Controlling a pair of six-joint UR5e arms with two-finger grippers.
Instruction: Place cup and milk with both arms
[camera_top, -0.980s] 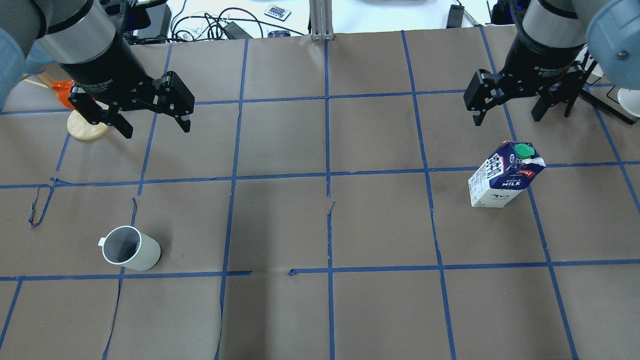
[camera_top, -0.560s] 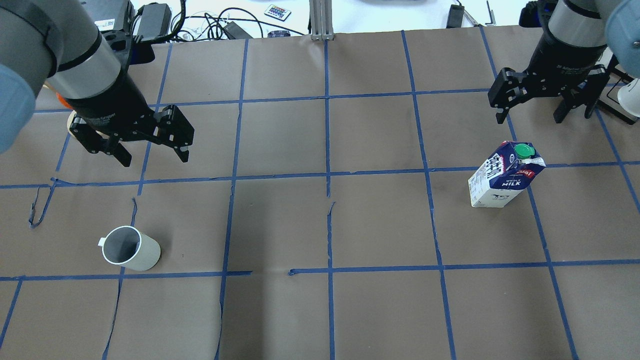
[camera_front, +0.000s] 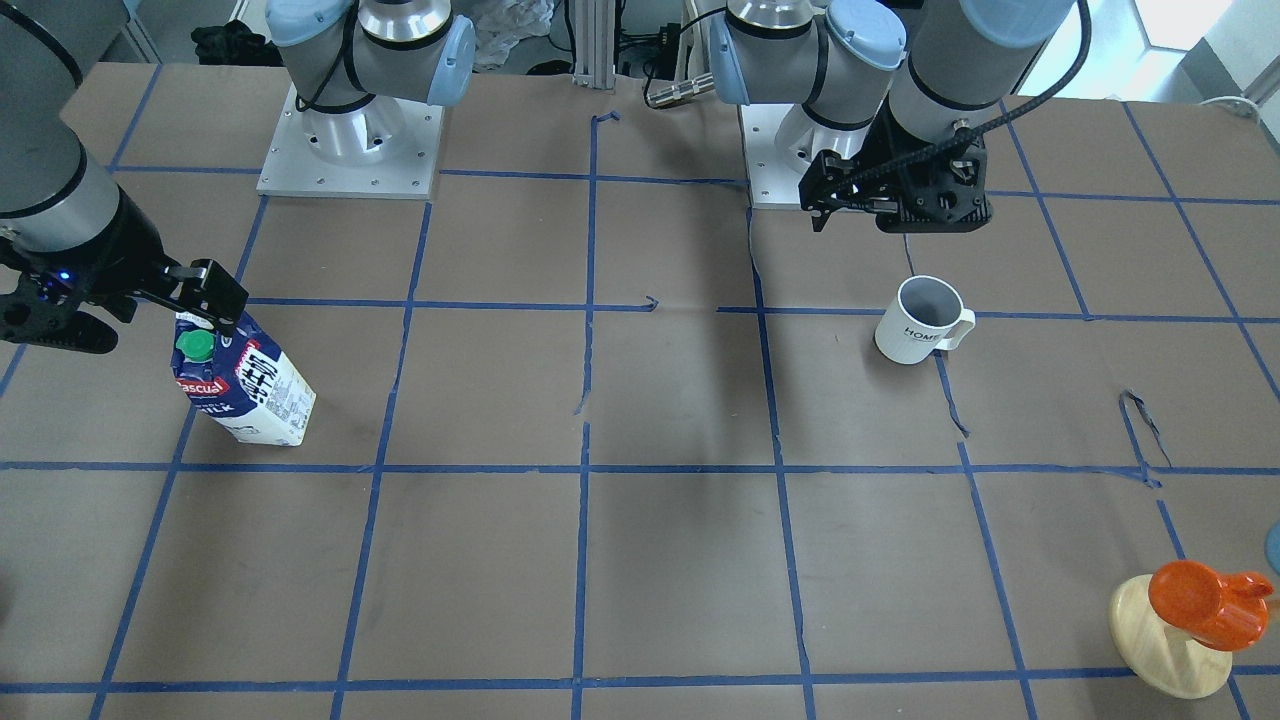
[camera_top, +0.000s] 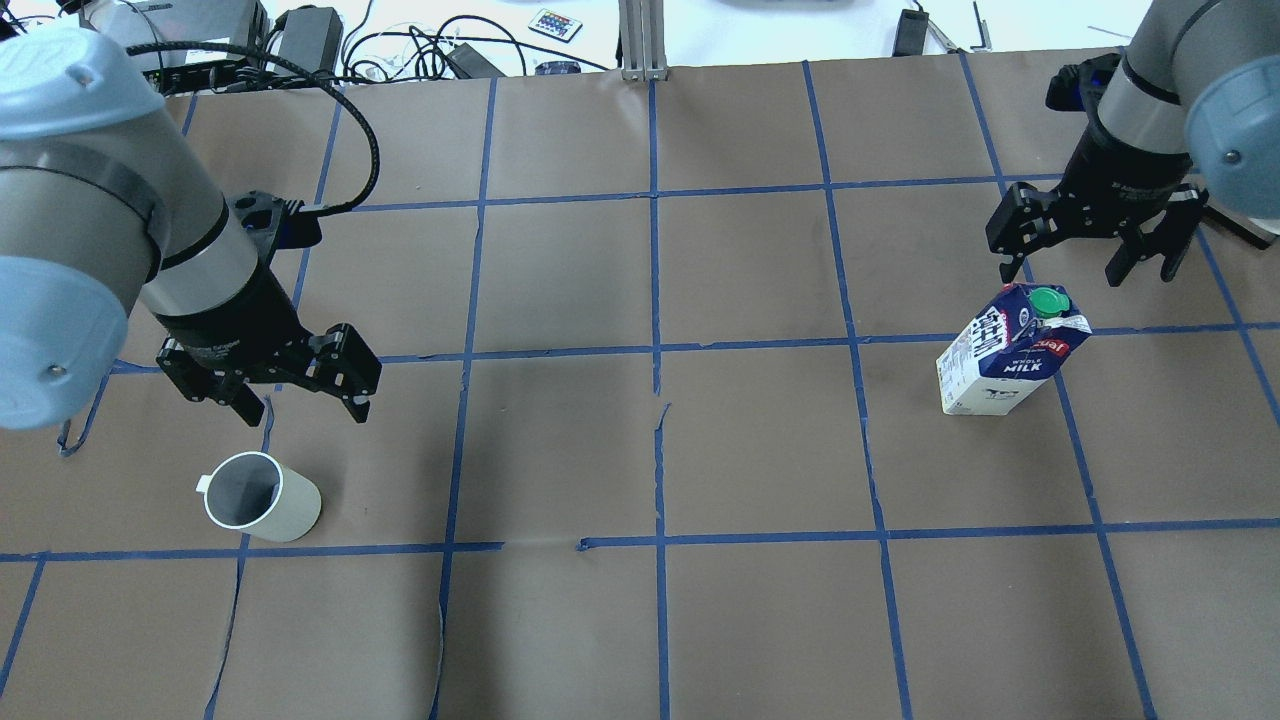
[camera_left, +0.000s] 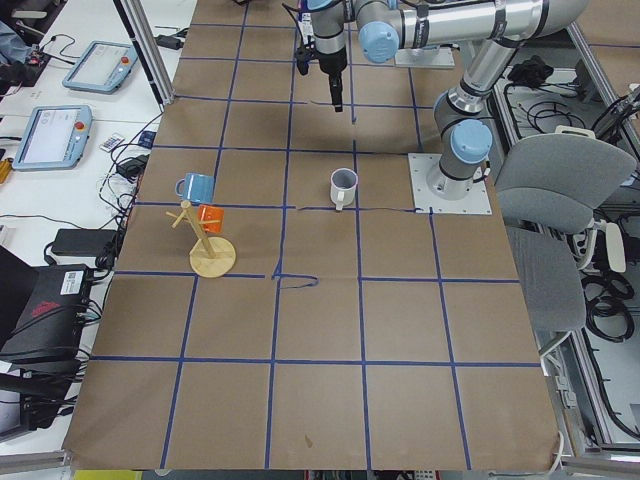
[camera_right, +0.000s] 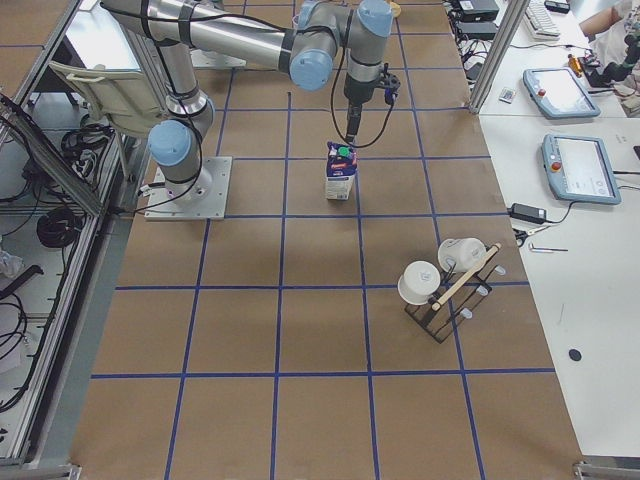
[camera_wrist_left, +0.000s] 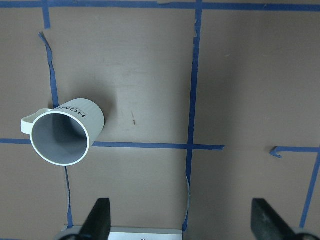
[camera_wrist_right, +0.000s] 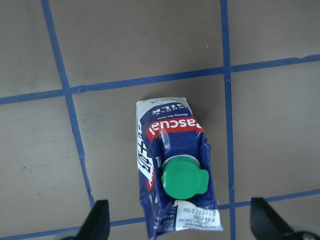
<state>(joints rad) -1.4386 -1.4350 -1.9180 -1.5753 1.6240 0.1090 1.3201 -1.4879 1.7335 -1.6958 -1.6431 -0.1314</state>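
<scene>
Nearest the robot's base, the cup is seen upright on the left of the table. Just beyond it, the left gripper is held with fingers spread wide and empty. Farther out on the right, the milk is stood upright, and the right gripper is poised just past it, likewise spread and empty.

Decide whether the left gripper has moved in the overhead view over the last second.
Yes. The left gripper has come down the picture, crossing a blue tape line, and now sits close to the cup.
</scene>
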